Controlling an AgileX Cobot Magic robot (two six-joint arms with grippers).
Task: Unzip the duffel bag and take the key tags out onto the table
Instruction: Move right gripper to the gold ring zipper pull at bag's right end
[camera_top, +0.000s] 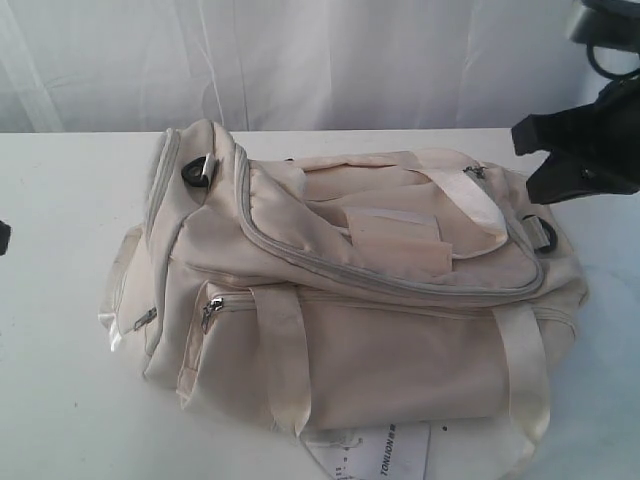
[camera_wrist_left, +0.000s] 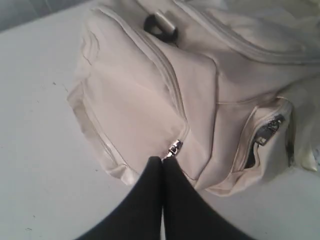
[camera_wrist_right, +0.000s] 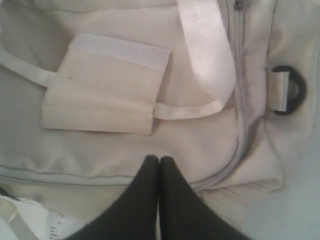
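Exterior view, front to back: shows a printed paper hang-tag (camera_top: 385, 455) at the near edge, then the cream duffel bag (camera_top: 400, 370) lying on the white table (camera_top: 60, 400), main zipper (camera_top: 400, 285) shut, satin handle (camera_top: 470, 195) draped across the top, white curtain (camera_top: 350, 60) behind. Left wrist view: shows left gripper (camera_wrist_left: 162, 160) clenched on nothing, tips just beside the zipper pull (camera_wrist_left: 174, 148) of the end pocket. Right wrist view: shows right gripper (camera_wrist_right: 159, 159) likewise clenched empty, over the bag's top panel near the main zipper, black ring (camera_wrist_right: 292, 90) beyond.
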